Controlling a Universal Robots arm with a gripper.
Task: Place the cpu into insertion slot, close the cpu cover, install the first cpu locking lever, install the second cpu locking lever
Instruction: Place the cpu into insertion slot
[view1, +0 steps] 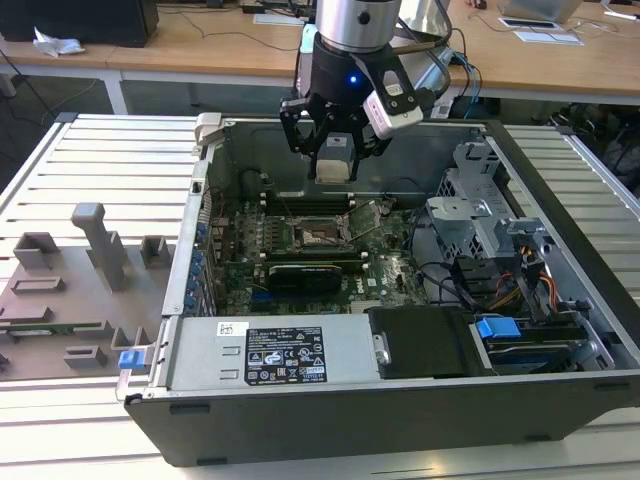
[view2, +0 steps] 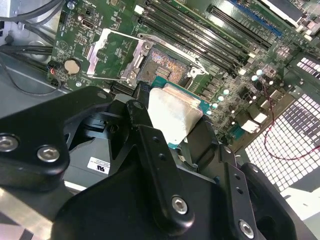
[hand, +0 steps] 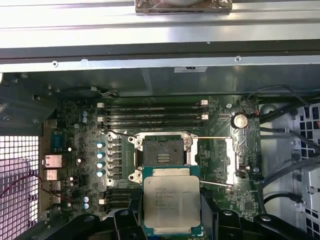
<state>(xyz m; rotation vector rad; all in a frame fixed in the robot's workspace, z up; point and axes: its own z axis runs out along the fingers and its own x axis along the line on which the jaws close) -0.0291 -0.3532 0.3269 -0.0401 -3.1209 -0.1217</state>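
Gripping the cpu by its sides, lower edge cut off behind the fingers, the gripper hangs above the empty socket on the motherboard inside the open computer case, cpu cover flipped open alongside.

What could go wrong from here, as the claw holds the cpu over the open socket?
1. The cpu, pinched by its edges in the claw, hangs above the socket; landing tilted or misaligned could damage the contacts.
2. The cpu cover stands open beside the socket; the claw might strike it going down.
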